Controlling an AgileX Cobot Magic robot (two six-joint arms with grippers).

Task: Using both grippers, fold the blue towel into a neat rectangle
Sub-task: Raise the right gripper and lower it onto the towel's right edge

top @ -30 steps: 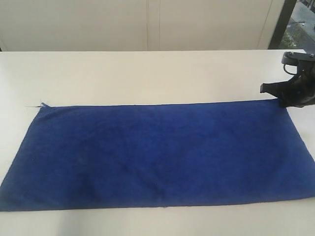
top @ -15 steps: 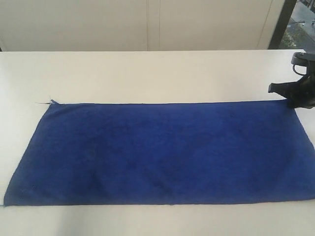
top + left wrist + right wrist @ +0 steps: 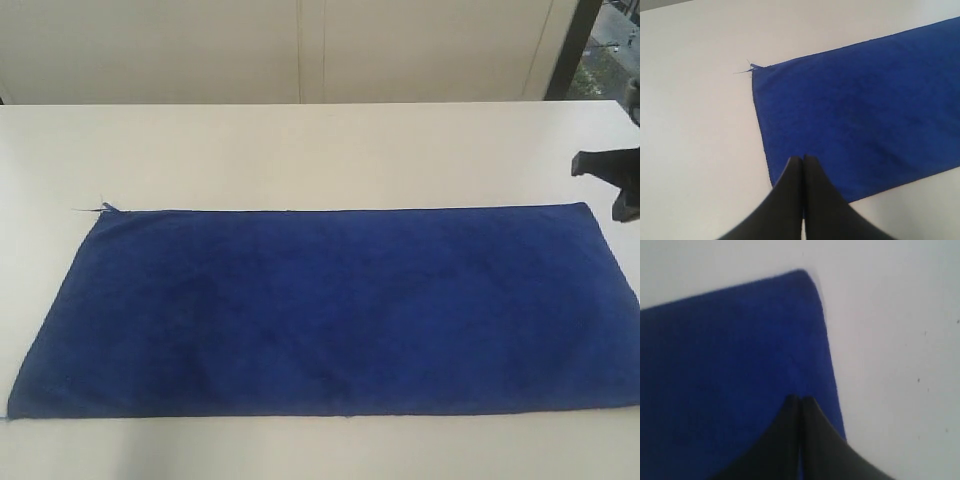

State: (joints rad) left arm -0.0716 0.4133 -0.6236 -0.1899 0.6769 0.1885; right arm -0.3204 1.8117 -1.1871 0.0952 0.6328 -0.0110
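The blue towel (image 3: pixel 330 305) lies flat and fully spread on the white table (image 3: pixel 300 150), long side across the exterior view, with loose threads (image 3: pixel 95 208) at its far left corner. Only part of my right gripper (image 3: pixel 622 208) shows at the right edge, just off the towel's far right corner. In the right wrist view the right gripper (image 3: pixel 800 399) is shut and empty, hovering over the towel (image 3: pixel 730 370) near its short edge. My left gripper (image 3: pixel 803 158) is likewise shut and empty above the towel (image 3: pixel 855 115) by its left short edge; the exterior view does not show it.
A pale wall with panel seams (image 3: pixel 312 50) runs behind the table. A dark post (image 3: pixel 573 45) stands at the back right. Bare table top surrounds the towel on the far side and the left (image 3: pixel 695 130).
The towel slid a little to the right and then lay still. My right gripper drew away from the towel's far right corner toward the right edge of the exterior view.
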